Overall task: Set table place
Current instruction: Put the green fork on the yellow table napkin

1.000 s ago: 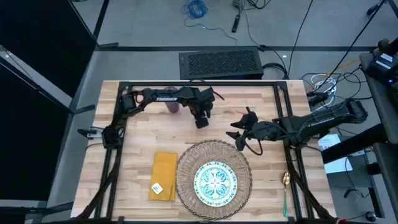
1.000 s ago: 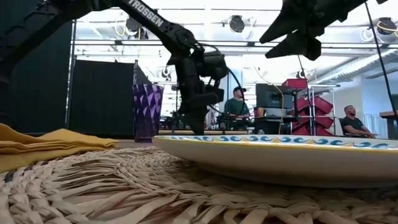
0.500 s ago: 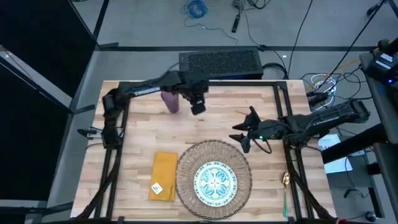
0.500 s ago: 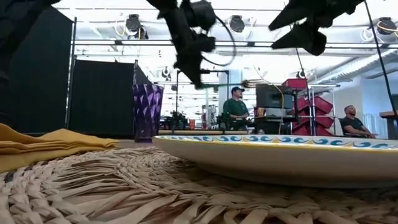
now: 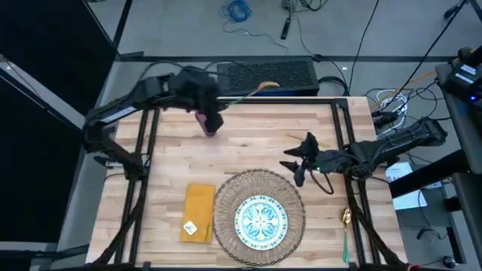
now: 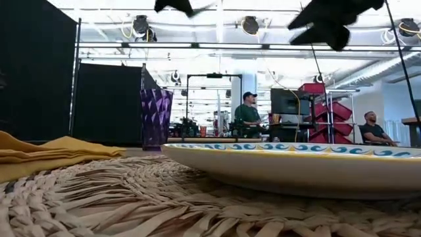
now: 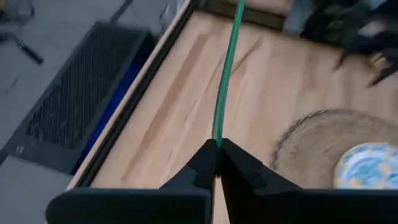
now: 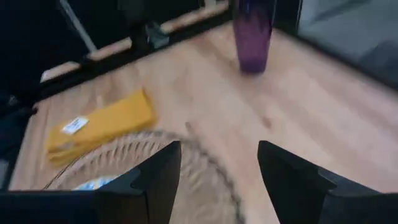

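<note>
High: L gripper (image 5: pixel 215 105) raised over far-left edge of table (image 5: pixel 248 143), pinching thin teal-handled utensil (image 5: pixel 252 90). Long axis runs to far-right, gold tip past the edge. Round straw mat (image 5: pixel 226 197) w/ patterned plate (image 5: pixel 261 218) lies well nearward of it; L arm closer to yellow napkin (image 5: pixel 198 212) side. Tumbler (image 5: pixel 208 126) just under L wrist. R gripper (image 5: pixel 297 162) by mat's far rim. Spare spoon (image 5: pixel 345 229) near-right edge.
Low: faceted purple tumbler upright, glossy plate on coarse weave.
L wrist: fingers (image 7: pixel 239 165) clamped on slim utensil shaft.
R wrist: R gripper spread, empty.
</note>
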Motion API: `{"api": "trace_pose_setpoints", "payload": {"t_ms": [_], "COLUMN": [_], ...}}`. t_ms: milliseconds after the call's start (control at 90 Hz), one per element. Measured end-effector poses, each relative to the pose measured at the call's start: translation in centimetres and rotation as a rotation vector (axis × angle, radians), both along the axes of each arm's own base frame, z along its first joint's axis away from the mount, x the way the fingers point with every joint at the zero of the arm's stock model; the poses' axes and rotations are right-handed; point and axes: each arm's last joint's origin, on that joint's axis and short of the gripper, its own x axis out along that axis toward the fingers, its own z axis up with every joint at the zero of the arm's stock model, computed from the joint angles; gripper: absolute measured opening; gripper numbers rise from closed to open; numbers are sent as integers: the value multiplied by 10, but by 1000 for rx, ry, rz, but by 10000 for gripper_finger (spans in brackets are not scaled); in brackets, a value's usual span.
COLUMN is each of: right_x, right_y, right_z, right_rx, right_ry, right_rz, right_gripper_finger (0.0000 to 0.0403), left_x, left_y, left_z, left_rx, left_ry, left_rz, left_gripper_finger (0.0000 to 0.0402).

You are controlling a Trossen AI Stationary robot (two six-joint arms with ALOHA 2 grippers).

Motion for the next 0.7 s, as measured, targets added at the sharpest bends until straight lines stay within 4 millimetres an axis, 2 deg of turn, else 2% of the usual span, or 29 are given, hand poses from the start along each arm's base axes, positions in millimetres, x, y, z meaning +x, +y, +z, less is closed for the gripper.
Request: {"api": "trace_pose_setpoints", "payload": {"t_ms": [122, 256, 356, 533, 700], "right_x": [13, 31, 49, 71, 75], "right_y": [3, 1, -8, -39, -63], "right_z": [7, 11, 11, 11, 13], "right_rx": [-134, -266, -335, -312, -265], "right_ry": [-85, -161, -226, -388, -472], "right_rz": [-31, -63, -45, 24, 55], "right_gripper_finger": [205, 209, 209, 210, 210], "left_x": [-25, -48, -57, -51, -40], "left_y": [-19, -38, -49, -69, -75], "left_z": [-2, -25, -44, -76, -103], "left_rx": [-21, -55, -85, -106, -63], "left_ry": [-137, -312, -445, -577, -568], "left_rz": [-30, -64, -108, -207, -220], "left_gripper_finger": [0, 0, 0, 0, 0]}}
